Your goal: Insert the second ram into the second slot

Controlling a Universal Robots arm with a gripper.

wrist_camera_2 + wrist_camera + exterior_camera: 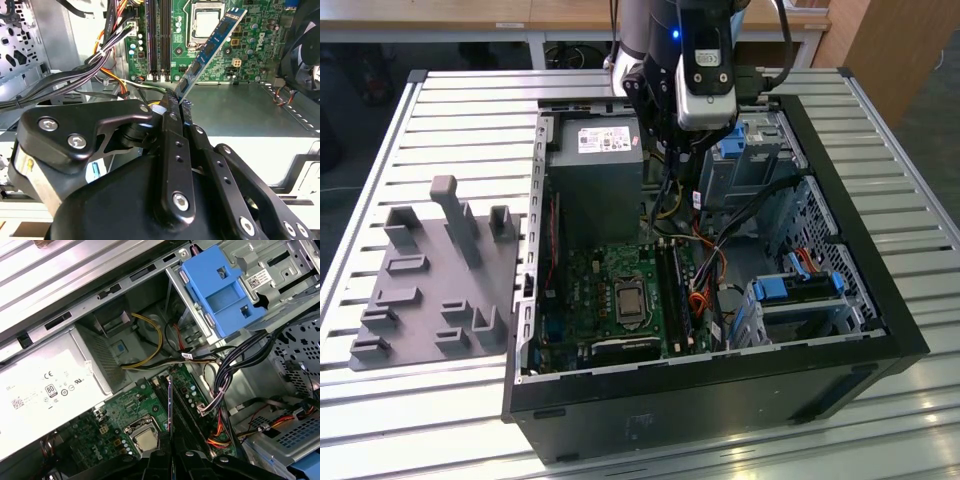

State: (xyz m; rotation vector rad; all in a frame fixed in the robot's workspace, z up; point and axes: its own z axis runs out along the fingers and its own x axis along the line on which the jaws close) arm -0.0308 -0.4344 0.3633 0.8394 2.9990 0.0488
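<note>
Ribbed metal tabletop [460,110] under everything, and on it the open computer case [720,400] lies on its side. A grey moulded fixture [430,280] is parked at nine o'clock from it, on the exterior view's left. Up at the case's twelve o'clock end the robot arm [665,50] hangs over the opening, above the grey power supply [595,160] and a blue drive-bay clip [730,150]. A second blue clip [772,290] sits at about four o'clock inside the case. Closer in, in the second wrist view, the gripper [179,103] has its black fingers [170,135] pressed together on one end of the second ram [210,47], a thin blue stick with dark chips. The rest of the stick juts out free over the green motherboard [250,45]. It's up in the air, folks, not seated: the CPU socket [205,22] and the row of dark memory slots [160,40] lie beyond it on the board, and a bundle of black cables [65,80] runs beside the gripper. In the first wrist view the second ram [170,410] shows edge-on as a thin line, running lengthwise along the memory slots [182,410], with the CPU socket [145,437] just beside them. Which slot it lines up with, I can't tell.
</note>
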